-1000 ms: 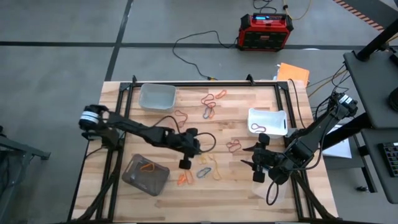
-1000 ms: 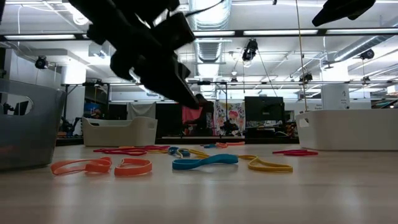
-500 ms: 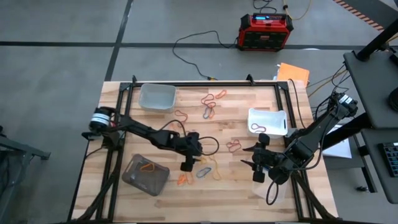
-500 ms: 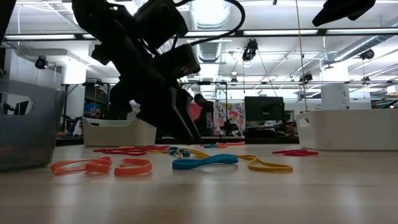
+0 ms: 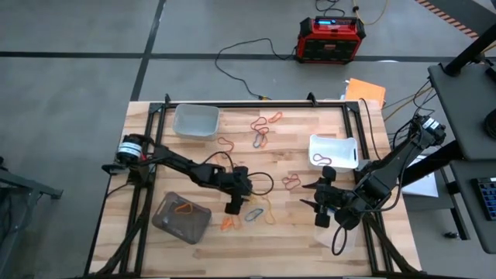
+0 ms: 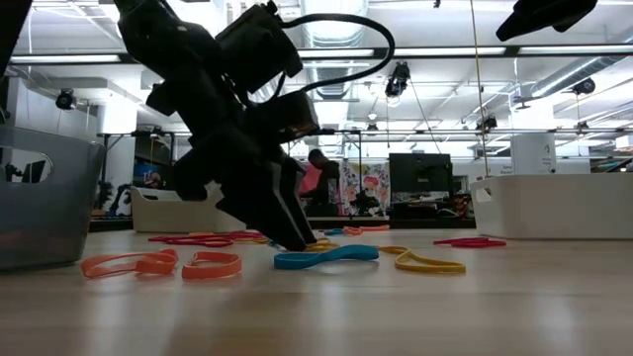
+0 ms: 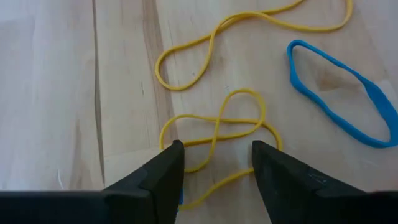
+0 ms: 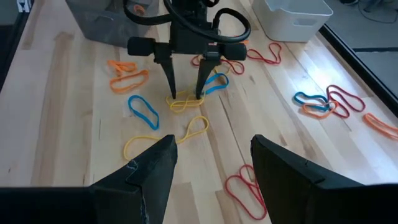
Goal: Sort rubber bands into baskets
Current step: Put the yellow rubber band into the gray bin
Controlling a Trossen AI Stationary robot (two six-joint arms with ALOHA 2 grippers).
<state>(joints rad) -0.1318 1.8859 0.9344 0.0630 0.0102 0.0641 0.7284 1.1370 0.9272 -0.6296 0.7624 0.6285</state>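
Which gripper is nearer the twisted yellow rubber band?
Left. The left gripper stands over the twisted yellow rubber band, jaws open astride it; the right gripper waits farther along the table.

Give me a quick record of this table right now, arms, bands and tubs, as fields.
left gripper: open, fingertips down astride a twisted yellow band
right gripper: open, hovering near the table's right side
grey tub: holds an orange band
white tub: holds a red band
loose bands: red, orange, yellow, blue on the table
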